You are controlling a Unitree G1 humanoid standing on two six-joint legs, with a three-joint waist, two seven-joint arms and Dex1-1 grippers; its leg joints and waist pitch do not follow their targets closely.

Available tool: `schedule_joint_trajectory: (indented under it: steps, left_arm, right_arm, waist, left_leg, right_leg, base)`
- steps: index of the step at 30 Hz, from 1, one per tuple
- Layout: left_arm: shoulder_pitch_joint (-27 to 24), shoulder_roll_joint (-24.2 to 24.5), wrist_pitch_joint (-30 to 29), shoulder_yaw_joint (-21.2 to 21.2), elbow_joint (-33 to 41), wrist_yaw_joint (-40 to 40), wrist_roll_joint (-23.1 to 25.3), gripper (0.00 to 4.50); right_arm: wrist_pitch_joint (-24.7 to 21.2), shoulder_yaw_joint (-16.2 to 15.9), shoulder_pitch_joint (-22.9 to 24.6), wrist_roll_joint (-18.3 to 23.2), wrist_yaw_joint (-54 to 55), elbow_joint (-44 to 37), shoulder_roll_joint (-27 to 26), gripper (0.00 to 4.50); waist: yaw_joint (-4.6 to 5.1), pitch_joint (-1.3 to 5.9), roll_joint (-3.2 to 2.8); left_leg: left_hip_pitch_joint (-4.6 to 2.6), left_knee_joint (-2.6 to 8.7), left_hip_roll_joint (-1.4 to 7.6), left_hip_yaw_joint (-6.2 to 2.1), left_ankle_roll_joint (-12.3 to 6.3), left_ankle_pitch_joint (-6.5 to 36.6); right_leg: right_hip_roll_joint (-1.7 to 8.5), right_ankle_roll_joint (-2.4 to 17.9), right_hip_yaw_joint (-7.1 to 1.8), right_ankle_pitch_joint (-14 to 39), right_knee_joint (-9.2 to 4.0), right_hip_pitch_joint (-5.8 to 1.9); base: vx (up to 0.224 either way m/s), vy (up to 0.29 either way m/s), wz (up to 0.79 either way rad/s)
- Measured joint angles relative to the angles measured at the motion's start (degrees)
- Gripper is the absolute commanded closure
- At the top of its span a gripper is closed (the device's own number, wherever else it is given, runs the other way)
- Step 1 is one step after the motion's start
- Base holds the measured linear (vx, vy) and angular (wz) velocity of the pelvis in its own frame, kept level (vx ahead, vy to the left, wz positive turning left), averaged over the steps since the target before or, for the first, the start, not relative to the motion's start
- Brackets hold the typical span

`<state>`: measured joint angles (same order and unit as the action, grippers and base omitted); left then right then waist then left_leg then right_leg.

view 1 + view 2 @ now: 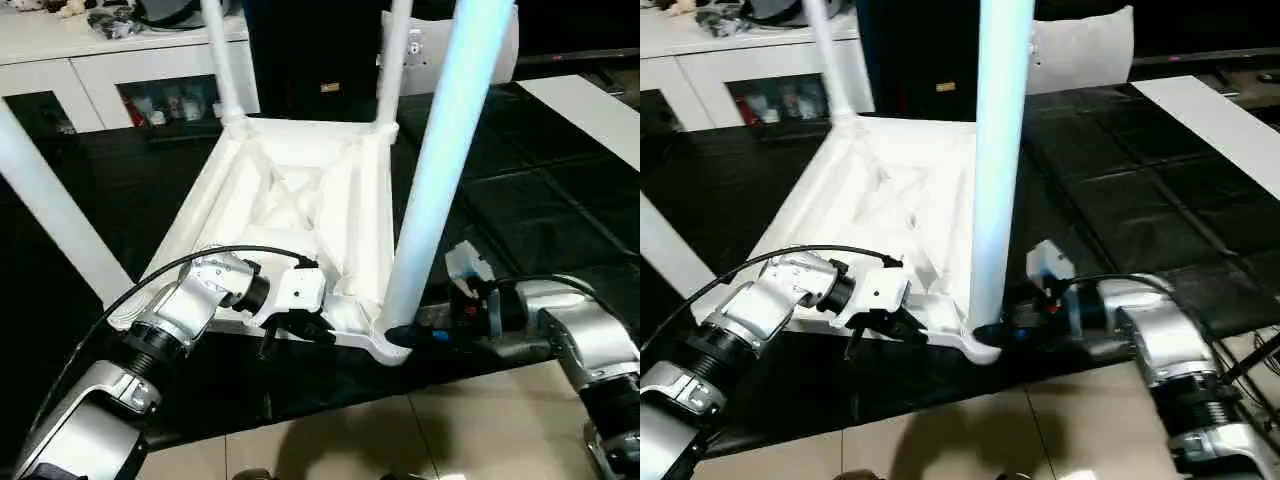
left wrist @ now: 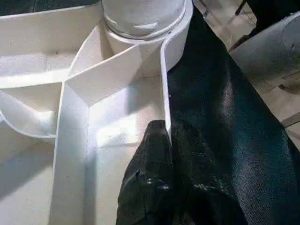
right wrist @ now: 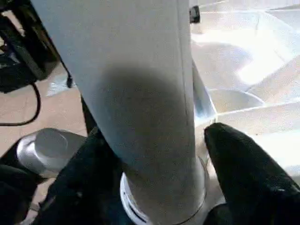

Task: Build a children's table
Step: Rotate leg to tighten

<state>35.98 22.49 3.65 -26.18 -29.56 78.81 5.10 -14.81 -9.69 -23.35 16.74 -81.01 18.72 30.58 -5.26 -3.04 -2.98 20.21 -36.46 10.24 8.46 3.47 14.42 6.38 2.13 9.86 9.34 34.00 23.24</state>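
Note:
The children's table top (image 1: pixel 300 180) lies upside down on a black mat, ribbed underside up. Two white legs (image 1: pixel 222 60) (image 1: pixel 393 60) stand in its far corners. A thick leg (image 1: pixel 440 160) rises from the near right socket. Another leg (image 1: pixel 50 200) slants toward the near left corner, its foot just left of my left arm. My left gripper (image 1: pixel 295 335) is shut on the top's thin near rim (image 2: pixel 165 117). My right gripper (image 1: pixel 398 325) straddles the near right leg's base, open, with one finger (image 3: pixel 243 173) a little off the leg (image 3: pixel 140 93).
A white cabinet with dark glass doors (image 1: pixel 90 70) stands at the back left. The black mat (image 1: pixel 520 200) stretches to the right, with a white board (image 1: pixel 590 110) at its far right. Beige tile floor (image 1: pixel 400 430) lies just before the table's near edge.

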Motion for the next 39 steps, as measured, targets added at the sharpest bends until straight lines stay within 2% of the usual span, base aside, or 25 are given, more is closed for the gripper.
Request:
schedule_joint_trajectory:
  steps: [11,18,20,23,24,27,29,30,32,34,35,38,39]
  left_arm:
    - [0.0,0.2,-0.2,0.0,0.0,0.4,-0.3,4.5]
    - [-0.6,-0.5,-10.8,2.3,2.4,-1.8,-1.0,4.5]
    - [-0.8,-0.9,-14.1,3.6,2.5,-4.5,-0.9,4.5]
    - [-1.3,-3.4,-20.8,6.6,3.1,-12.5,0.2,4.5]
    - [-1.4,-4.1,-22.0,6.8,3.5,-13.8,0.3,4.5]
    - [-1.7,-8.3,-26.1,8.5,3.9,-20.3,0.6,4.5]
    - [-1.7,-10.6,-27.9,9.3,4.1,-24.5,1.1,4.5]
    - [-1.7,-11.4,-28.4,9.6,4.1,-25.8,1.3,4.5]
    - [-1.6,-12.6,-28.7,9.7,4.2,-28.0,1.4,4.5]
    - [-1.6,-13.7,-28.5,9.1,4.6,-28.1,1.4,4.5]
    - [-1.6,-13.8,-28.1,8.4,5.2,-27.9,1.3,4.5]
    - [-1.6,-13.0,-27.0,8.2,5.5,-27.1,1.3,4.5]
    - [-1.6,-12.6,-26.8,8.1,5.6,-26.7,1.3,4.5]
  right_arm:
    - [-0.3,-0.5,-0.8,0.8,-2.0,1.3,-0.3,2.41]
    - [-4.9,0.6,-0.3,0.9,4.7,-0.7,-3.2,2.45]
    - [-5.8,1.7,-0.4,-0.1,9.7,-0.8,-5.2,2.45]
    - [-9.4,4.9,-2.2,-3.1,24.7,-0.2,-11.5,2.46]
    - [-10.1,5.3,-2.7,-3.3,27.4,-0.1,-12.2,2.46]
    - [-12.1,7.3,-4.3,-5.3,37.5,0.9,-15.9,2.46]
    - [-11.9,8.0,-5.6,-6.4,43.1,2.2,-17.9,2.46]
    - [-11.3,8.2,-5.8,-6.7,44.6,2.5,-18.5,1.93]
    - [-9.9,9.1,-5.8,-7.3,46.7,3.2,-19.7,1.8]
    - [-9.4,9.6,-5.8,-7.4,48.0,4.4,-19.9,1.74]
    - [-9.2,9.9,-5.8,-7.3,47.6,4.4,-19.6,1.51]
    - [-8.6,9.9,-5.4,-6.9,45.3,3.8,-18.6,1.37]
    - [-8.4,9.9,-5.3,-6.4,44.6,3.7,-18.2,1.1]
  waist:
    - [0.08,0.05,0.15]
    - [0.6,0.1,0.24]
    - [1.49,0.1,0.28]
    - [4.58,0.08,0.34]
    - [5.36,0.09,0.31]
    - [7.21,0.08,0.35]
    - [7.79,0.09,0.35]
    - [7.81,0.09,0.37]
    - [7.6,0.1,0.37]
    - [6.53,0.1,0.36]
    - [5.93,0.1,0.36]
    - [4.99,0.11,0.35]
    - [4.87,0.11,0.34]
  left_leg:
    - [-0.03,0.01,0.01,0.02,0.0,0.0]
    - [-0.22,0.0,0.03,0.11,0.26,-0.2]
    - [-0.27,0.03,0.05,0.12,0.44,-0.2]
    - [-0.24,0.02,0.19,0.08,0.8,-0.3]
    - [-0.19,0.04,0.22,0.04,0.8,-0.3]
    - [-0.11,0.07,0.37,0.02,0.77,-0.3]
    - [-0.09,0.09,0.32,0.01,0.72,-0.3]
    - [-0.07,0.11,0.32,0.0,0.7,-0.3]
    - [-0.04,0.23,0.3,-0.01,0.68,-0.3]
    - [0.02,0.3,0.23,-0.03,0.3,-0.4]
    - [0.06,0.41,0.22,-0.06,0.23,-0.4]
    - [0.19,0.64,0.22,-0.02,0.17,-0.3]
    - [0.23,0.68,0.22,-0.02,0.17,-0.3]
  right_leg:
    - [0.0,-0.1,0.0,0.0,0.04,0.0]
    - [-0.04,0.0,-0.09,-0.1,0.14,-0.02]
    - [-0.08,0.0,-0.09,-0.2,0.1,-0.04]
    - [-0.15,0.0,0.17,-0.2,-0.29,-0.05]
    - [-0.18,-0.1,0.29,-0.2,-0.56,-0.09]
    - [-0.35,-0.1,0.41,-0.3,-1.04,-0.2]
    - [-0.35,-0.1,0.37,-0.3,-1.05,-0.21]
    - [-0.35,-0.1,0.37,-0.3,-1.03,-0.21]
    - [-0.35,-0.1,0.33,-0.3,-0.98,-0.2]
    - [-0.34,0.0,0.21,-0.6,-0.95,-0.16]
    - [-0.35,-0.1,0.2,-0.6,-0.93,-0.1]
    - [-0.35,0.2,0.16,-0.6,-0.82,0.14]
    - [-0.35,0.2,0.16,-0.6,-0.8,0.18]
  base:
    - [0.0,0.0,0.0]
    - [0.0,0.0,0.0]
    - [0.0,0.0,0.0]
    - [0.0,0.0,0.0]
    - [0.0,0.0,0.0]
    - [0.0,0.0,0.0]
    - [0.0,0.0,0.0]
    - [0.0,0.0,0.0]
    - [0.0,0.0,0.0]
    - [0.0,0.0,0.0]
    - [0.0,0.0,0.0]
    - [0.0,0.0,0.0]
    - [0.0,0.0,0.0]
